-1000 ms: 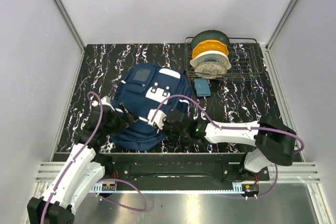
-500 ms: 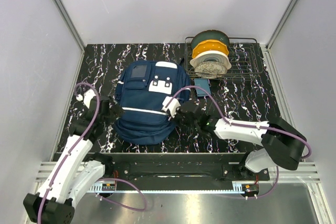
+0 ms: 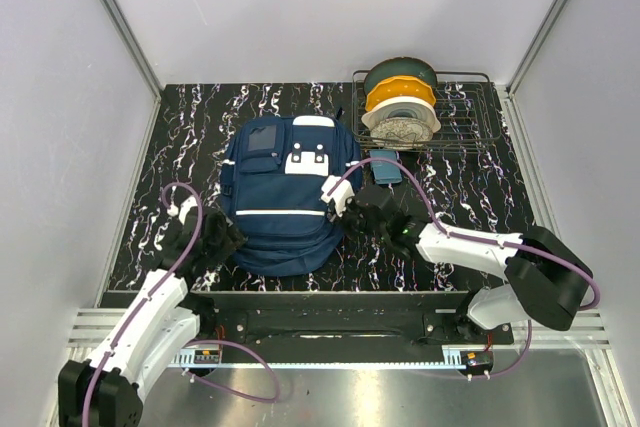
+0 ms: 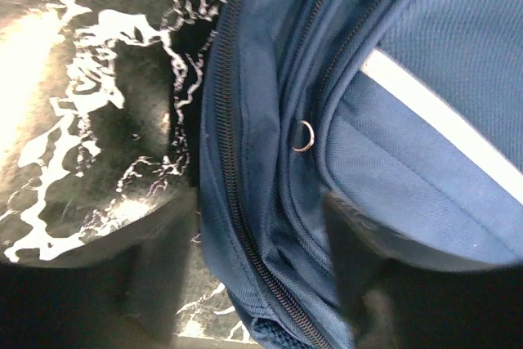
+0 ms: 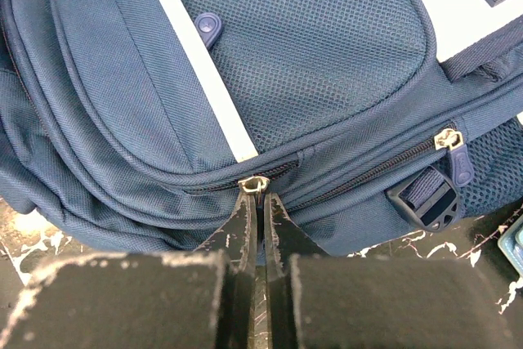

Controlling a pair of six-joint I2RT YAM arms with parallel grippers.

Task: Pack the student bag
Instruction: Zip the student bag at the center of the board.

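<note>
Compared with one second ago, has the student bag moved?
Yes. The student bag lay tilted; now it lies straight: its near end swung right, toward the side of the wire rack, its top nearer the far edge of the table.

You look down on a black table top [image 3: 190, 137] veined with white marbling; in the left wrist view the light glares white off it. Plain pale walls [image 3: 330, 7] close it in at the back and on both sides, with aluminium rails [image 3: 120, 22] running along the two back corners. A brushed metal ledge [image 3: 400, 397] lies at your near edge.
</note>
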